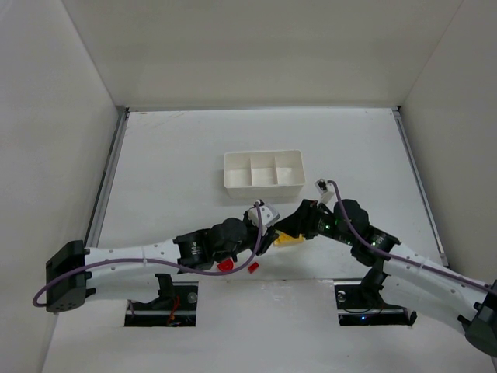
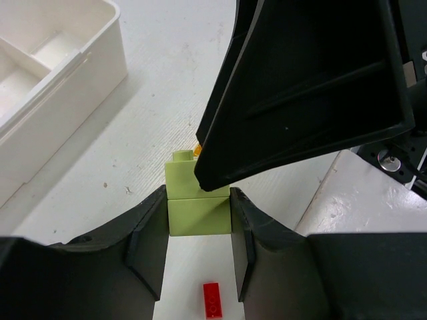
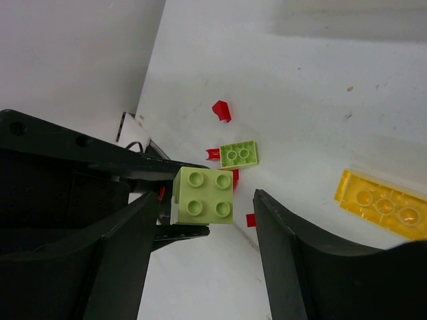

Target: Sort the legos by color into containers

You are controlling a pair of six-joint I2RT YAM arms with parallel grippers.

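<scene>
My left gripper (image 2: 198,195) is shut on a light-green studded lego brick (image 2: 198,215), held above the table. In the right wrist view that brick (image 3: 203,195) lies between the fingers of my open right gripper (image 3: 207,200), with a gap on its right side. On the table below are a flat green lego (image 3: 239,154), a yellow lego (image 3: 383,203) and red bits (image 3: 222,110). From above, both grippers (image 1: 269,221) (image 1: 286,224) meet in front of the white three-compartment tray (image 1: 262,186), next to the yellow lego (image 1: 289,238).
A flat red piece (image 2: 211,300) lies under my left gripper. Red pieces (image 1: 227,266) (image 1: 252,267) sit near the table's front edge. The tray's corner (image 2: 100,67) is to the left in the left wrist view. White walls enclose the table.
</scene>
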